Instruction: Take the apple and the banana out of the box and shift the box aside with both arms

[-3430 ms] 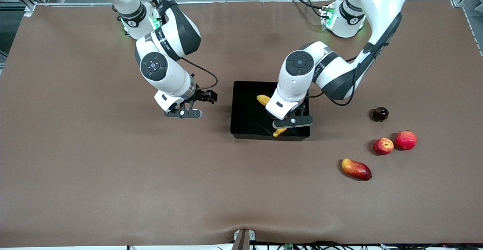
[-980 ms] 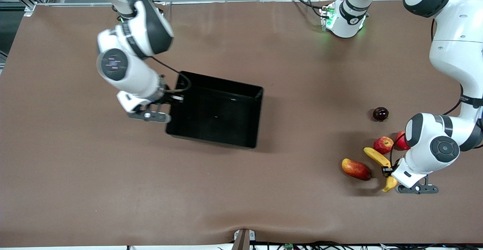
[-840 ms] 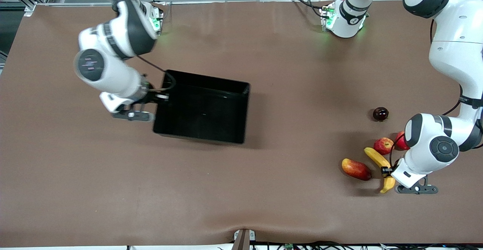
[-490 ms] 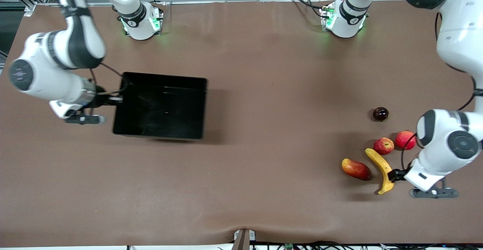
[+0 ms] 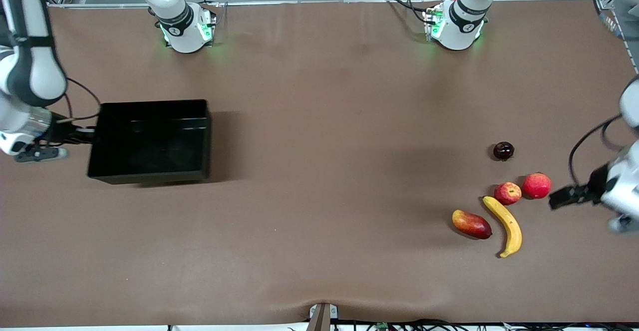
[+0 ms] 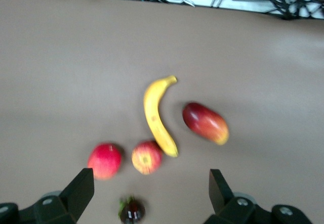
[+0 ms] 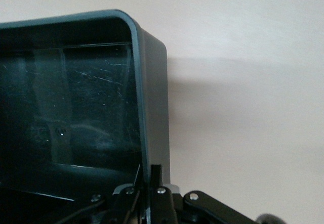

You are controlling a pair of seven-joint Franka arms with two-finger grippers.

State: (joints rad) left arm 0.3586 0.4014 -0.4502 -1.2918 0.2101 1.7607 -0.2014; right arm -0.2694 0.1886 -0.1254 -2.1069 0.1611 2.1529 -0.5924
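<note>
The black tray [image 5: 150,141] is empty and sits toward the right arm's end of the table. My right gripper [image 5: 82,134] is shut on the tray's end wall [image 7: 152,107], with one finger inside and one outside [image 7: 152,183]. The yellow banana [image 5: 504,221] lies on the table between the mango [image 5: 471,223] and the streaked apple [image 5: 507,193]. My left gripper [image 5: 561,198] is open and empty over bare table, toward the left arm's end from the fruits. In the left wrist view its fingers [image 6: 83,188] stand wide apart, with the banana [image 6: 157,118] and the apple [image 6: 147,157] in view.
A plain red round fruit [image 5: 536,185] lies beside the apple. A small dark fruit [image 5: 503,151] lies farther from the front camera than both. The same fruits show in the left wrist view: the mango [image 6: 205,123], the red fruit [image 6: 105,160] and the dark fruit [image 6: 131,210].
My right gripper has carried the tray toward the right arm's end of the table. My left gripper has let go of the banana, which now lies on the table, and has drawn away.
</note>
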